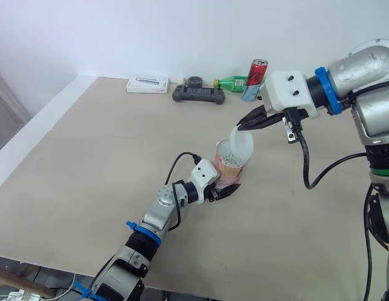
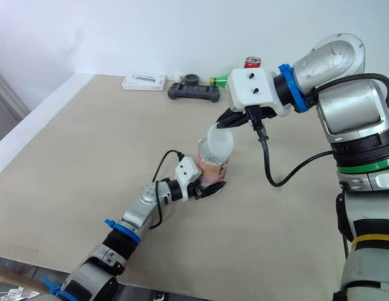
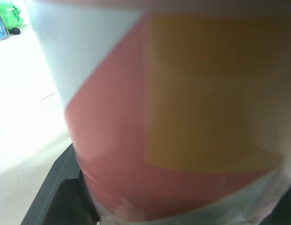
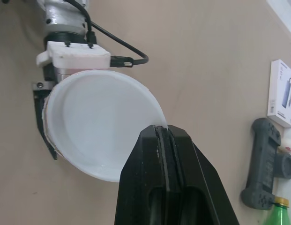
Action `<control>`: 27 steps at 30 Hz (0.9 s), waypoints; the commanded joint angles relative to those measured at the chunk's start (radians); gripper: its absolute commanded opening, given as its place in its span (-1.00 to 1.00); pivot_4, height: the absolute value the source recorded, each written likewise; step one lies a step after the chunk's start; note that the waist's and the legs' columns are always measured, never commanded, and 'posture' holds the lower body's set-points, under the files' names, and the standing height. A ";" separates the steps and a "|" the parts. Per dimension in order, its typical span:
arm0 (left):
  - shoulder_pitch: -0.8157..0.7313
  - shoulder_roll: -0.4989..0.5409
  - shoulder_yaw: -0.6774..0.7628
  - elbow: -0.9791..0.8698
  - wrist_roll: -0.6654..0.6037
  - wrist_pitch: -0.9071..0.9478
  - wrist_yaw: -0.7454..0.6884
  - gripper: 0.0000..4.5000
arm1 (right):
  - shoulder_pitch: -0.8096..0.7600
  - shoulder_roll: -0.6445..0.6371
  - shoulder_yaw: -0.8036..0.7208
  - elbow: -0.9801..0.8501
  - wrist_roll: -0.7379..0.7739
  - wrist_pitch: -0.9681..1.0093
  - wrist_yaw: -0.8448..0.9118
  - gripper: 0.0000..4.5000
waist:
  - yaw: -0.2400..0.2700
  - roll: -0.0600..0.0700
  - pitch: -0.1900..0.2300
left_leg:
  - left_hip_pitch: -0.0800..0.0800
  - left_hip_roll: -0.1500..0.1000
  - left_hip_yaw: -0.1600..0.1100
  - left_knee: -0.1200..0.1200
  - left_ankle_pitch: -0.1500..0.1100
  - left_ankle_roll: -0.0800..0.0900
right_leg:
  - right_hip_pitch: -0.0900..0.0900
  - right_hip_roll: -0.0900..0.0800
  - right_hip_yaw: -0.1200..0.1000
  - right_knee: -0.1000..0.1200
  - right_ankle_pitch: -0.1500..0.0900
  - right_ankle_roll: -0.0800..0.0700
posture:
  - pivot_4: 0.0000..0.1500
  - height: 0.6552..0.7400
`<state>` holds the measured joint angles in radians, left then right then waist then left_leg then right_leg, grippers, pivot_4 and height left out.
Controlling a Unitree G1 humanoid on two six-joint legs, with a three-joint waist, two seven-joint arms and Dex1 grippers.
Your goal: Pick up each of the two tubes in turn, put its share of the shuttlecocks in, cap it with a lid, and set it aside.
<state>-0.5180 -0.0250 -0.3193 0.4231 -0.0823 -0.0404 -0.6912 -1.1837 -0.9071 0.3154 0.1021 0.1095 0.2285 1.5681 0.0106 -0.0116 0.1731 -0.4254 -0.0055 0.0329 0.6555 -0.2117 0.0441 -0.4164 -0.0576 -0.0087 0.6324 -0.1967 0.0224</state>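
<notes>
A short tube [image 1: 232, 165] with a red, orange and white label stands upright mid-table, white shuttlecock feathers showing in its open mouth. My left gripper [image 1: 225, 190] is shut on the tube's base; the label [image 3: 182, 108] is close up in the left wrist view. My right gripper [image 1: 249, 123] is shut on the rim of a translucent white lid [image 1: 242, 142], which hangs tilted just over the tube's mouth. In the right wrist view the lid [image 4: 100, 129] hides the tube, pinched between my fingers [image 4: 171, 154].
Along the table's far edge lie a white box [image 1: 147, 84], a dark game controller [image 1: 198, 93], a green bottle [image 1: 232, 82] on its side and a red can [image 1: 255, 76]. The table's left edge runs beside a white ledge.
</notes>
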 commanded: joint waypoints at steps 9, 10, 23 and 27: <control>0.018 0.012 -0.020 0.044 0.044 0.025 0.013 0.32 | 0.032 -0.017 -0.004 -0.058 0.007 -0.007 0.042 -0.98 | 0.000 0.000 0.000 | 0.000 0.000 0.000 0.000 0.000 0.000 | 0.000 0.000 0.000 0.000 0.000 0.000 | 1.00 1.00; 0.019 0.013 -0.021 0.044 0.044 0.026 0.013 0.32 | 0.037 -0.014 -0.003 -0.061 0.005 -0.008 0.039 -0.98 | 0.000 0.000 0.000 | 0.000 0.000 0.000 0.000 0.000 0.000 | 0.000 0.000 0.000 0.000 0.000 0.000 | 1.00 1.00; 0.022 0.013 -0.024 0.037 0.045 0.029 0.016 0.32 | 0.068 0.016 0.022 -0.029 -0.071 -0.085 0.011 -0.98 | 0.000 0.000 0.000 | 0.000 0.000 0.000 0.000 0.000 0.000 | 0.000 -0.001 -0.001 -0.001 0.000 0.000 | 1.00 1.00; 0.022 0.013 -0.023 0.036 0.046 0.029 0.016 0.32 | 0.071 0.023 0.025 -0.024 -0.082 -0.106 0.018 -0.98 | 0.001 0.000 0.000 | 0.000 0.000 -0.001 0.000 0.000 0.000 | 0.001 -0.001 -0.001 -0.001 0.000 0.000 | 1.00 1.00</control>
<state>-0.5186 -0.0216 -0.3351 0.4153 -0.0594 -0.0424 -0.6840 -1.1171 -0.8780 0.3406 0.0748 0.0410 0.1381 1.5606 0.0112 -0.0117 0.1730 -0.4255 -0.0057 0.0323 0.6554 -0.2118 0.0441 -0.4158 -0.0583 -0.0098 0.6308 -0.1969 0.0226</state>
